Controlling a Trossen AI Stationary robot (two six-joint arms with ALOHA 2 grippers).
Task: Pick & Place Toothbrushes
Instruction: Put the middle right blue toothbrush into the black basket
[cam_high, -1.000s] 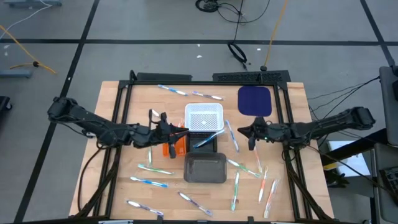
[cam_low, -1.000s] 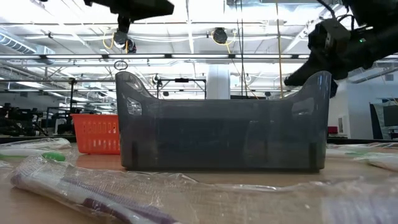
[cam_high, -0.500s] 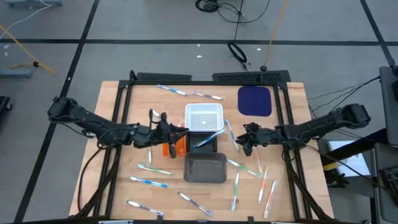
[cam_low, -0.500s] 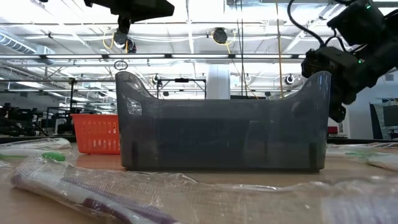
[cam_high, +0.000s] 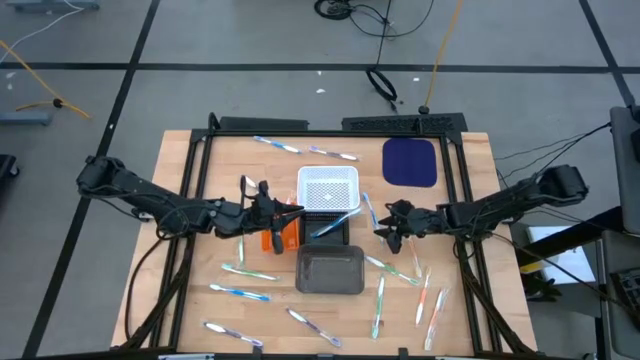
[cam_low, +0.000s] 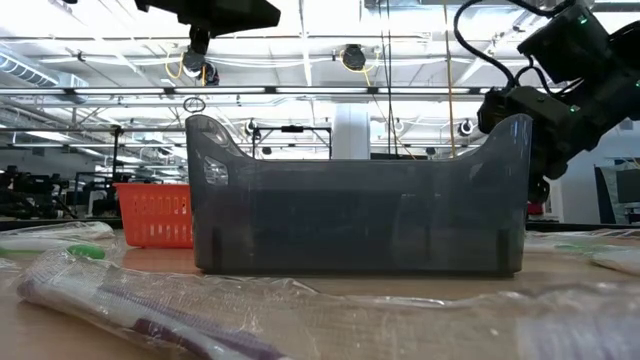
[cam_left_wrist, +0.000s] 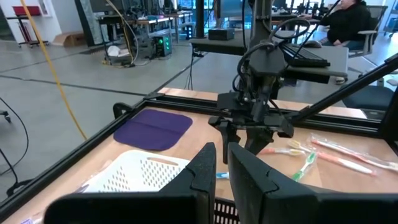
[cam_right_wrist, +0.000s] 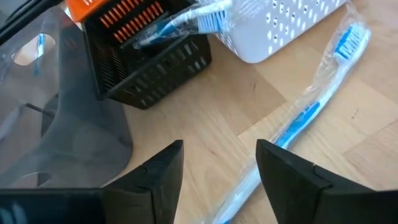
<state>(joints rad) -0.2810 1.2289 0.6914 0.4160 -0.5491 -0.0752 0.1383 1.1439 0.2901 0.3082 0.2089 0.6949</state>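
One second on, the right gripper has swung in and spread wide — poised over the blue toothbrush, pickup looks next; left gripper waits, fingers nearly together.

bare wood beside blue toothbrush, black basket near

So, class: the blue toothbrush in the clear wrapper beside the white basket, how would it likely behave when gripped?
The wrapped blue toothbrush is thin and straight, so probably stiff and light. Its glossy, crinkled wrapper looks loose, so the fingers of the open right gripper may slip or catch film only.
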